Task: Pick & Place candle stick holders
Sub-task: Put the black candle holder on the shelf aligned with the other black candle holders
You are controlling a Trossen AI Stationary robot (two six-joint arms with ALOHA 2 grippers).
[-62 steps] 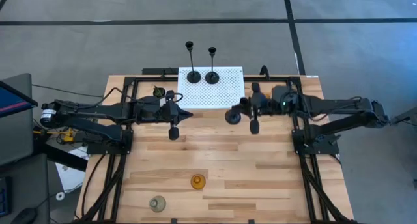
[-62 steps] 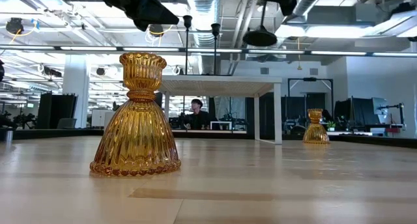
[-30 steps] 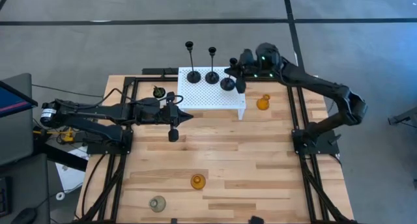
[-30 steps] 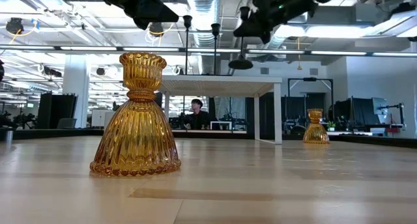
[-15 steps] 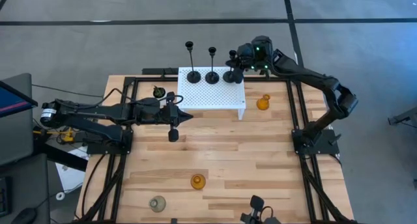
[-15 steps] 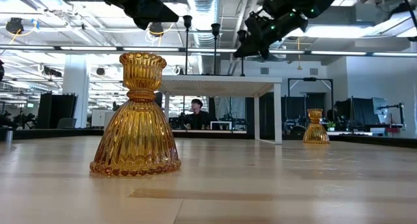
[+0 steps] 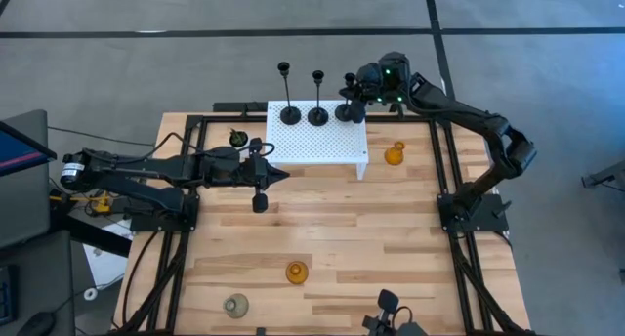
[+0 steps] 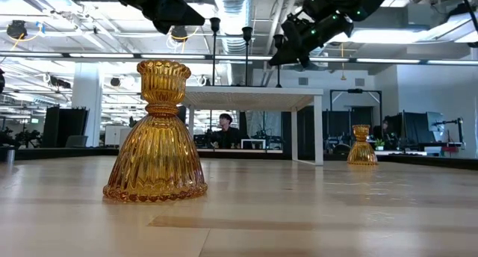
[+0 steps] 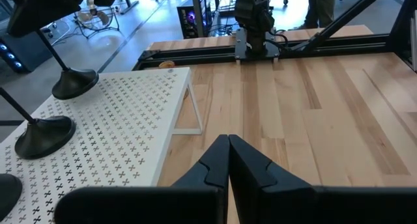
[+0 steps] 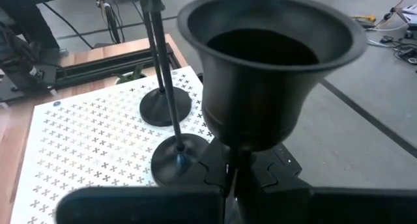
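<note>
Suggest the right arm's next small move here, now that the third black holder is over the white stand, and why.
Probably open the right pincer and lift straight up. It is shut on the stem of the third black holder, whose base looks set down on the white stand beside the other two black holders. Lifting straight should avoid tipping them. The left pincer waits shut above the table.

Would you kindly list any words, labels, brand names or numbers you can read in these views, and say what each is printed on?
None can be read.
The white perforated stand carries only a pattern of small crosses, no lettering.
The screen at the table's left is too small to read.
</note>
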